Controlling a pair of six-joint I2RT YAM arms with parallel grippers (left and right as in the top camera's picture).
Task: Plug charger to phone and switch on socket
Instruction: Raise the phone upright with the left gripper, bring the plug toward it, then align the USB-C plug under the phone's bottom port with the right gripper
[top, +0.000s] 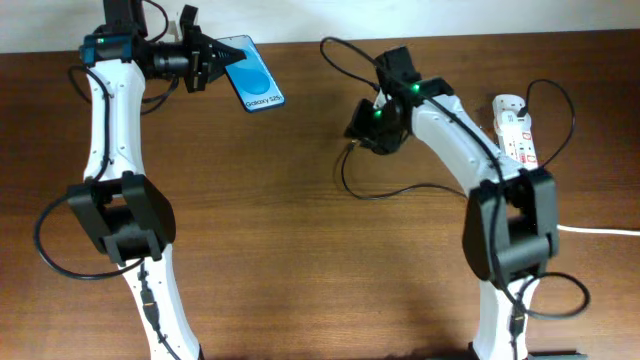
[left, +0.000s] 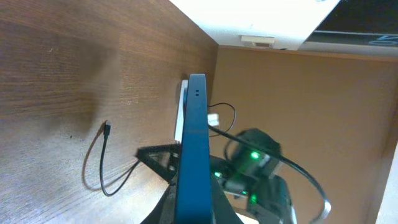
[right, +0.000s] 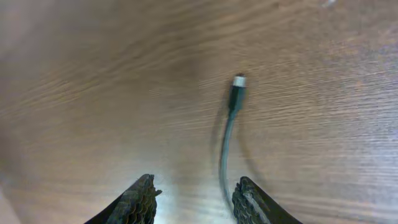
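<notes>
**A:** Can anyone read what's on the phone (top: 255, 78)?

**B:** Yep, white "Galaxy S25" on the blue screen. It's up above the back of the table (top: 300, 260), left of centre, clamped by one end in the left gripper (top: 213, 62).

**A:** And the charger (right: 225, 149)?

**B:** It's lying loose on the wood, with the silver-tipped plug pointing away from the right gripper (right: 196, 202). Its fingers (right: 140, 199) are spread wide on either side of the cable, not touching it. The socket (top: 515, 125) sits far right with red marks on it, but any lettering there is too tiny to read.
</notes>
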